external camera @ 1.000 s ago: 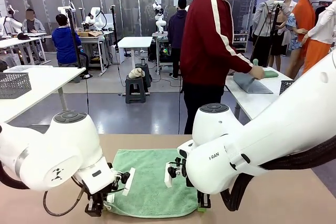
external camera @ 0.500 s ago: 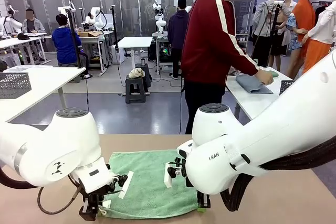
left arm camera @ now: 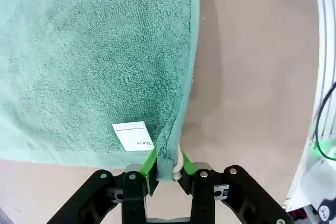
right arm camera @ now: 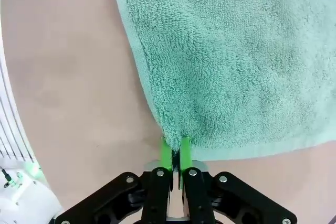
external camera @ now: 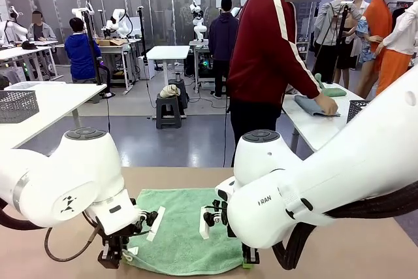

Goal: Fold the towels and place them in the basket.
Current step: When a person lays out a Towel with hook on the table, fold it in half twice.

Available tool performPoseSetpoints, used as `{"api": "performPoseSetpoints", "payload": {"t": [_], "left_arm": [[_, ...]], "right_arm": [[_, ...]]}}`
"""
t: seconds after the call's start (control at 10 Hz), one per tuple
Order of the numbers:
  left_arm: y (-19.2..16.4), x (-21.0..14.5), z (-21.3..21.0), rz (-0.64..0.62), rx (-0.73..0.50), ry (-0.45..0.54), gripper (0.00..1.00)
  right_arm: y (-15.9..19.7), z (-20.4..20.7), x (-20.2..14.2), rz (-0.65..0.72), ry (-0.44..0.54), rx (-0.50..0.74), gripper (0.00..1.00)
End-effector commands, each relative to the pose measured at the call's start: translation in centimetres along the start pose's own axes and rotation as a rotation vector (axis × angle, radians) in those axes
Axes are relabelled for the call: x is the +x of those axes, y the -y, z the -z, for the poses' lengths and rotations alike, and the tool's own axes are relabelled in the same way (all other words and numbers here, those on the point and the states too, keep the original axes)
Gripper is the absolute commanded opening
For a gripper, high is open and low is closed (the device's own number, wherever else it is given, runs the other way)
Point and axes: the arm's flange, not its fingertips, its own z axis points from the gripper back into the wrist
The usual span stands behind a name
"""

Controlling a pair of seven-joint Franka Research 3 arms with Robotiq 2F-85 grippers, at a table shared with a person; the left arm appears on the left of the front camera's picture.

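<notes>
**Two near corners pinched, one towel spread flat: slip and skew are the risks**

One mint-green terry-cloth towel point(external camera: 183, 227) is seen spread on the tan tabletop point(external camera: 366, 246), between the two arms. Its near edge is held at both ends.

The left gripper point(left arm camera: 167, 163) is pressed together on the near-left corner, where the hemmed edge is drawn up between the green pads. A white name label point(left arm camera: 134, 136) lies just beside the pinch. The right gripper point(right arm camera: 176, 150) is likewise clamped on the near-right corner. There only a narrow strip of hem is caught between the pads. In the front view the left gripper point(external camera: 111, 259) and the right gripper point(external camera: 248, 259) are seen low at the table's near edge. The rest of the cloth is laid flat beyond them.

The first fold is judged to be in hand; nothing is folded over yet.

Several failures can be foreseen:

- The shallow bite on the right could be lost if the cloth is tensioned or lifted quickly. The corner would then drop.
- If the two corners are carried forward unevenly, a skewed fold would be produced, with edges that do not meet.
- If the corners are not raised enough, the terry pile could drag on the tabletop. The cloth would then be bunched rather than folded.
- The name label could be trapped inside the fold, though little harm is expected from that.
</notes>
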Motion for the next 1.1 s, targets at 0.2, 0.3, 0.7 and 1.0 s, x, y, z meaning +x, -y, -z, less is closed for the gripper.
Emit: {"api": "performPoseSetpoints", "payload": {"t": [0.2, 0.3, 0.7, 1.0], "left_arm": [[0.36, -0.70, -0.22, 0.013, 0.002, 0.009, 0.06], [0.34, -0.76, -0.26, 0.013, 0.004, 0.009, 0.06], [-0.12, -0.64, -0.28, 0.011, -0.003, 0.006, 0.33], [-0.36, -0.40, -0.35, 0.014, 0.010, -0.021, 0.00]], "right_arm": [[-0.36, 0.22, -0.13, 0.019, -0.012, -0.003, 0.00], [-0.28, 0.21, -0.11, 0.020, -0.013, -0.001, 0.00], [-0.08, 0.24, -0.17, 0.020, -0.009, 0.002, 0.00], [0.01, 0.22, -0.11, 0.017, -0.008, -0.002, 0.00]]}}
